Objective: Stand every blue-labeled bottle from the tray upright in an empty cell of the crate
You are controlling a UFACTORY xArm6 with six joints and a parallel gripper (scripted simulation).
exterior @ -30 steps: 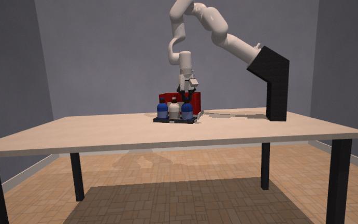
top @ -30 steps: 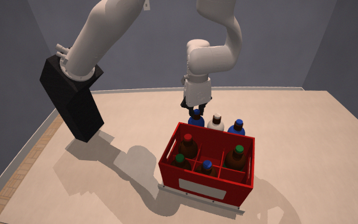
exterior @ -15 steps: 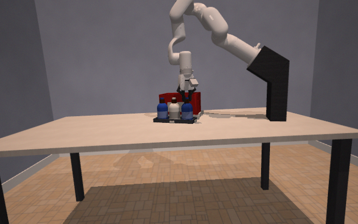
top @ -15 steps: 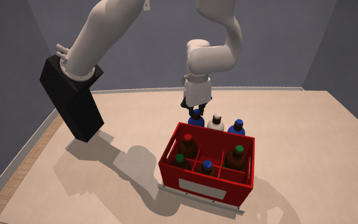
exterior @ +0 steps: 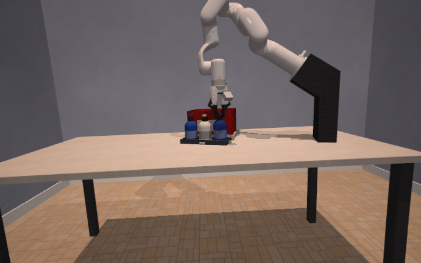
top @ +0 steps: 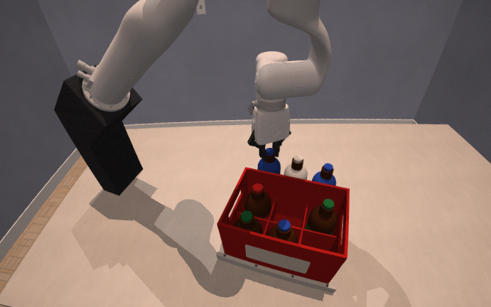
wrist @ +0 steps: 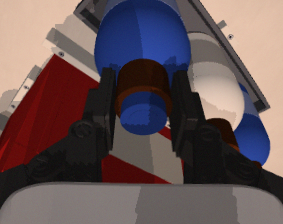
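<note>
Wrist view: we saw the hand (wrist: 144, 106) clenched on the blue-labeled bottle's (wrist: 140, 32) neck; white bottle (wrist: 214, 90) just beside it, red crate (top: 285, 225) near the tray (exterior: 205, 141).

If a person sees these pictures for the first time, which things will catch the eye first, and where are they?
The red crate stands out on the table, with four brown bottles in its cells. Just behind it, on the tray, stand three bottles: two blue-labeled ones with a white one between them. Above, the white arm reaches down and its tool is shut on the neck of a blue bottle.
</note>
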